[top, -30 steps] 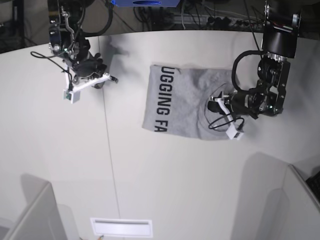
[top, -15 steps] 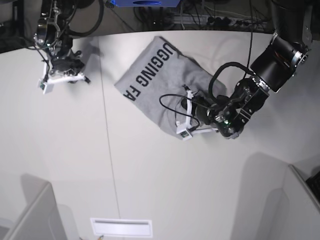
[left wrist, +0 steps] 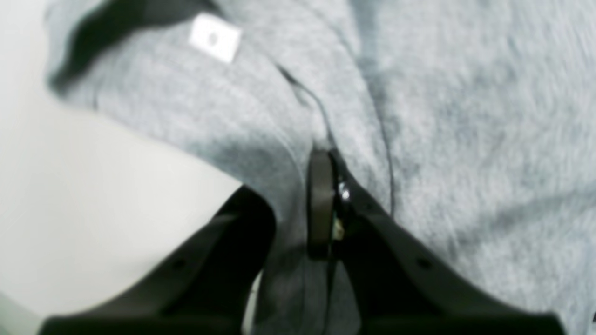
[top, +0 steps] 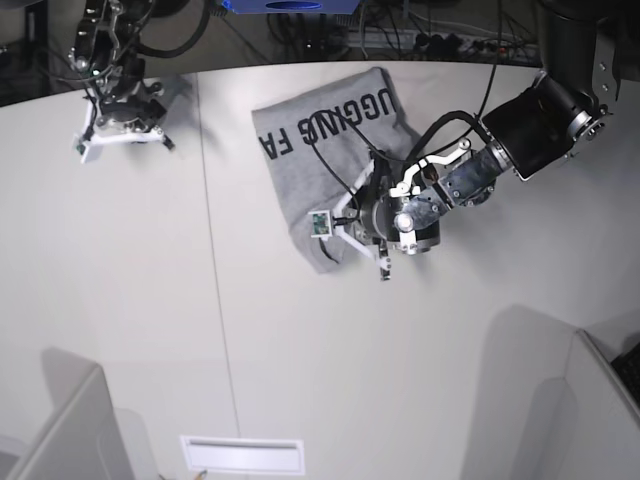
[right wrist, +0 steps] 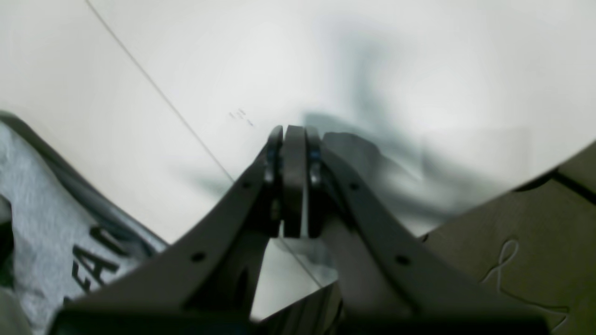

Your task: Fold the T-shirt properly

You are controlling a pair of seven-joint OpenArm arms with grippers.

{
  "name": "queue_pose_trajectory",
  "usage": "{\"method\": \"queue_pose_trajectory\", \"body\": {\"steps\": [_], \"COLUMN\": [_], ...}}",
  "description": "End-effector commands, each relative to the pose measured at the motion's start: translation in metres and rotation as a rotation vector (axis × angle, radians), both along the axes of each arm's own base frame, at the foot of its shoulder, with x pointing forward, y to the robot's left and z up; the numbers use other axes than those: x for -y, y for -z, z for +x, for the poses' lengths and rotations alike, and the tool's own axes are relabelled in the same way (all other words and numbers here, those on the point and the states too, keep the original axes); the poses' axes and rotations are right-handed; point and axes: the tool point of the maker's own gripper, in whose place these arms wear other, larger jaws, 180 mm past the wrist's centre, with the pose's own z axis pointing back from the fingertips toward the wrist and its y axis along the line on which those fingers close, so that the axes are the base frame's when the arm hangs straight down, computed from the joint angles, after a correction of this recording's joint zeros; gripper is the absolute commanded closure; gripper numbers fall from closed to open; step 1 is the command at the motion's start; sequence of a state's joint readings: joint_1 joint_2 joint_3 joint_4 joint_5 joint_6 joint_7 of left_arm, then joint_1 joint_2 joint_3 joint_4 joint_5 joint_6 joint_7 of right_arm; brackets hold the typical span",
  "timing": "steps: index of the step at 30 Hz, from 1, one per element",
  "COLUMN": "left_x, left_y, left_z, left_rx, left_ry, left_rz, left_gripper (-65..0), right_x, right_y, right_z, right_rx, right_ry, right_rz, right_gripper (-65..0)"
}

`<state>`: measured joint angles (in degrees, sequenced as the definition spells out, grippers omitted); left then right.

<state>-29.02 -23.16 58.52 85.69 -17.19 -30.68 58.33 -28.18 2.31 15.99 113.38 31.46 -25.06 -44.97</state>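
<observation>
**Left fingers pinching shirt**

Left gripper (left wrist: 298, 204) fingers (left wrist: 320, 204) clamp a fold of the T-shirt (top: 320, 150), which lies on the table (top: 120, 300), lettering up. Right gripper (right wrist: 291, 181) fingers closed, empty, at table's far corner.

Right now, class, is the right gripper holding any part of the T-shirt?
No: the right gripper is shut on nothing above bare table, with the T-shirt off to its side.
</observation>
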Motion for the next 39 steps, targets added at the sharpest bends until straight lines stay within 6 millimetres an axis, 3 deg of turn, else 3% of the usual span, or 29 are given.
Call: {"method": "queue_pose_trajectory", "body": {"steps": [1, 11, 20, 27, 39], "left_x": [0.003, 0.031, 0.046, 0.059, 0.054], "left_y": [-0.003, -0.004, 0.028, 0.033, 0.026], "left_z": [0.003, 0.007, 0.001, 0.008, 0.033], "left_rx": [0.021, 0.110, 0.011, -0.014, -0.015], "left_ry": [0.032, 0.180, 0.137, 0.121, 0.019], "left_rz": [0.015, 0.083, 0.110, 0.119, 0.098], "left_gripper": [0.0, 0.0, 0.0, 0.0, 0.0], "right_x": [0.008, 0.006, 0.007, 0.007, 0.006], "right_y": [-0.007, -0.003, -0.003, -0.003, -0.003], "right_z": [0.002, -0.007, -0.007, -0.006, -0.006], "right_rx": [0.027, 0.005, 0.006, 0.007, 0.007], "right_ry": [0.014, 0.017, 0.020, 0.019, 0.016], "right_rz": [-0.024, -0.019, -0.018, -0.018, -0.017], "right_gripper": [0.0, 0.0, 0.0, 0.0, 0.0]}}
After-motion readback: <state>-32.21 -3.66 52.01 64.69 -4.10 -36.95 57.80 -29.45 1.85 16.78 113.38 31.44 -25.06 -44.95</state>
